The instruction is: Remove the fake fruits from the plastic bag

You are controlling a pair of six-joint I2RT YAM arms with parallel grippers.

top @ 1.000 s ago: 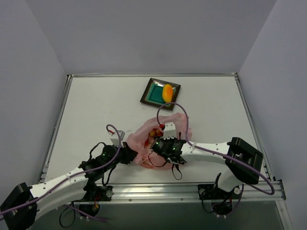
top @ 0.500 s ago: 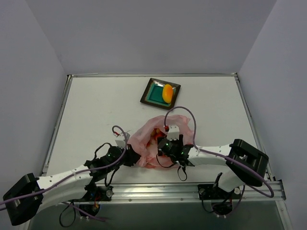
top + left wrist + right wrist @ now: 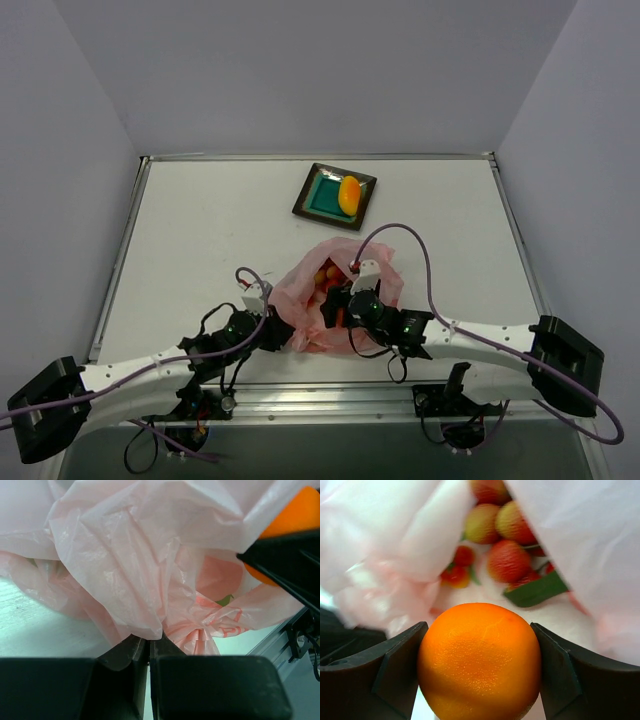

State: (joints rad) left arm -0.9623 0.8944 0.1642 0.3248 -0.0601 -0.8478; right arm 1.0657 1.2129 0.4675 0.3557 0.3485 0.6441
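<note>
On my screen the pale tabletop [image 3: 200, 230] carries two things directly. A square, dark-rimmed teal plate [image 3: 322, 195] sits towards the far edge. A crumpled pink plastic bag [image 3: 300, 300] lies near the front middle, close to the plate.

Top view: high at near edge, looking down over whole surface [image 3: 200, 230]. Wrist views: pressed close to plastic bag [image 3: 125, 555], facing it from opposite sides; both catch the orange [image 3: 479, 660].
</note>
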